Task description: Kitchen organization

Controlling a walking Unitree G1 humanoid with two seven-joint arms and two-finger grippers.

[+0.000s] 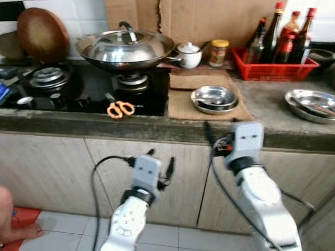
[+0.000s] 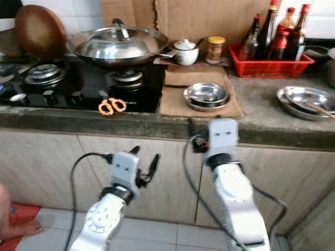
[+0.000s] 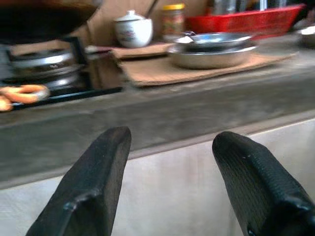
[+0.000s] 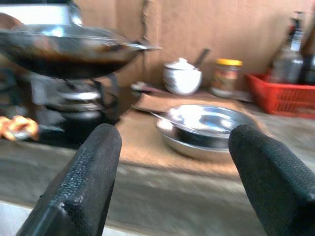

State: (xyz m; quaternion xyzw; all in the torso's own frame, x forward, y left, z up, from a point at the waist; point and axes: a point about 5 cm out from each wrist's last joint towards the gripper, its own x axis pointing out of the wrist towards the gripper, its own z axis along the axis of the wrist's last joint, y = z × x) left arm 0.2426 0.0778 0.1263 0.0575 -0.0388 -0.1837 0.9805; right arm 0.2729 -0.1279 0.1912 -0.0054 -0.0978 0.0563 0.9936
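Left eye view: the counter [image 1: 261, 104] ran across the frame with the black stove [image 1: 89, 89] at its left end; a lidded wok [image 1: 125, 48] sat on the stove's right burner, and orange-handled scissors [image 1: 121, 109] lay at the stove's front edge. A stack of steel bowls [image 1: 214, 98] sat on a brown mat [image 1: 180, 102] near the counter's front edge, just right of the stove. At the back edge stood a white pot [image 1: 188, 55] and a yellow-lidded jar [image 1: 219, 53]; a red basket [image 1: 272, 68] of bottles held the back right corner, and a steel plate [image 1: 310, 103] sat at the right end. The left gripper [image 1: 160, 168] hung below the counter in front of the cabinet doors [image 1: 52, 167], fingers spread, holding nothing. The right arm [image 1: 256, 193] reached up to the counter's front edge; a black finger showed to the left of the wrist there. A person's foot [image 1: 21, 232] was on the floor at lower left. Right eye view: same layout. Left wrist view: both fingers [image 3: 88, 191] were wide apart and empty, facing the counter's front face, with the bowls and mat above. Right wrist view: fingers [image 4: 83, 182] were wide apart and empty, level with the counter's front edge, bowls [image 4: 204, 125] straight ahead between them, not touched; blurred.
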